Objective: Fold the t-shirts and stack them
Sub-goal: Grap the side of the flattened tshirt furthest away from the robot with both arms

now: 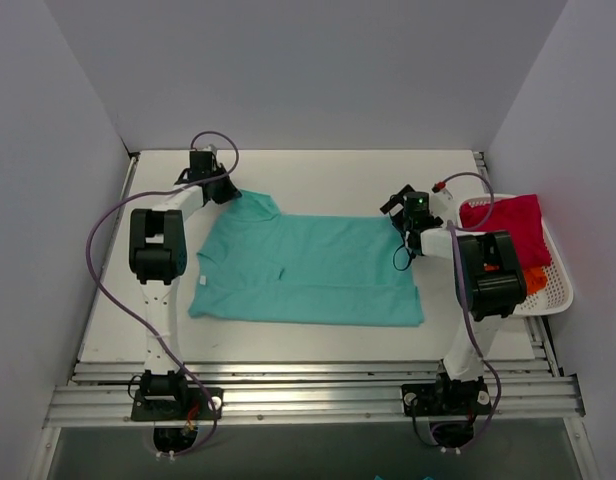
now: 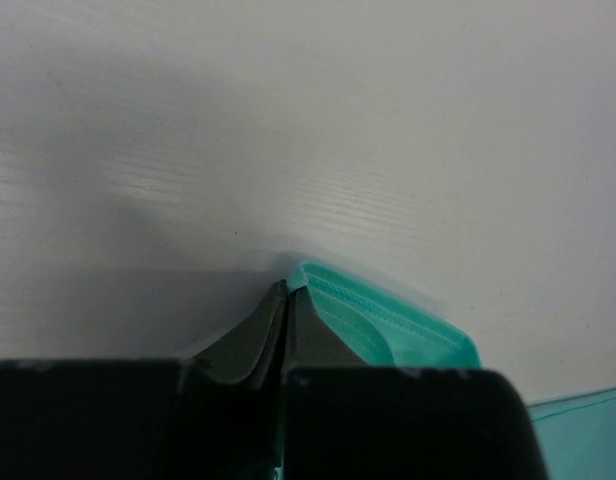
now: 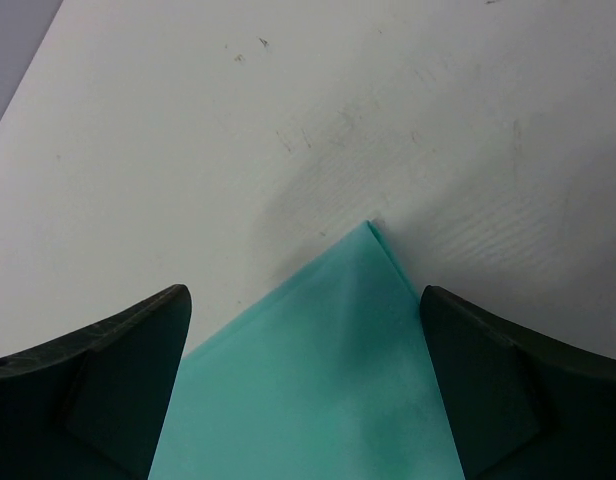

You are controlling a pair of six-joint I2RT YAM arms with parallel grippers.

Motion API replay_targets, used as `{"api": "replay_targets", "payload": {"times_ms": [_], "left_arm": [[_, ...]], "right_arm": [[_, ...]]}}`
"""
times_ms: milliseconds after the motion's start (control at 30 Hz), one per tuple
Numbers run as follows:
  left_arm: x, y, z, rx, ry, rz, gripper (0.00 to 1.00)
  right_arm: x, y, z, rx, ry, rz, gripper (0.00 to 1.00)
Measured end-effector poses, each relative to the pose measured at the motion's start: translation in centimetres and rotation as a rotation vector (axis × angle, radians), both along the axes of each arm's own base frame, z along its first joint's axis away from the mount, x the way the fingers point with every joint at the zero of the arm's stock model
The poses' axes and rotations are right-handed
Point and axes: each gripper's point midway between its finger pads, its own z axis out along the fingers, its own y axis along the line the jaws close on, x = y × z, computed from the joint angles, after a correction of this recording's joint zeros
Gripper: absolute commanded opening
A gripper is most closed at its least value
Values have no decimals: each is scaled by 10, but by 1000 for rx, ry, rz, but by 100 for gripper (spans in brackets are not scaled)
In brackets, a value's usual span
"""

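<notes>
A teal t-shirt (image 1: 308,270) lies spread flat across the middle of the table. My left gripper (image 1: 226,190) is at its far left sleeve and is shut on the hemmed sleeve edge (image 2: 388,325); the left wrist view shows the closed fingertips (image 2: 286,292) pinching the cloth. At the shirt's far right corner, my right gripper (image 1: 398,213) stands open. Its two fingers straddle that teal corner (image 3: 328,380) without closing on it. A magenta-red t-shirt (image 1: 506,222) and an orange one (image 1: 535,277) lie in the basket on the right.
The white slotted basket (image 1: 560,295) stands at the table's right edge, beside the right arm. Grey walls enclose the table on the left, back and right. Bare white tabletop (image 1: 318,175) runs beyond the shirt.
</notes>
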Motion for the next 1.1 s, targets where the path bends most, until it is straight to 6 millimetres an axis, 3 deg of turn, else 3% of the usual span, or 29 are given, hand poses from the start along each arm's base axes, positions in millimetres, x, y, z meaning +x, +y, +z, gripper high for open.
{"api": "replay_targets", "payload": {"times_ms": [200,300,333,400,600,700,967,1100], "left_arm": [[0,1,0,-1,-4,1,2],[0,1,0,-2,-6,3,2],[0,2,0,-3,-6,4,2],[0,3,0,-3,-5,6,2],[1,5,0,-8,-5,9,2],[1,5,0,-9,-4,9,2],[-7,10,1,-7,-4,17,2],[-6,18,13,-7,-19,28,2]], "right_arm": [[23,7,1,7,-42,10,84],[31,9,-1,9,-52,14,68],[34,10,-2,12,-55,18,57],[35,12,-5,17,-54,27,44],[33,17,-15,30,-33,55,13],[33,20,-18,38,-30,67,4],[33,23,-18,45,-25,89,0],[34,24,-17,33,-6,103,0]]}}
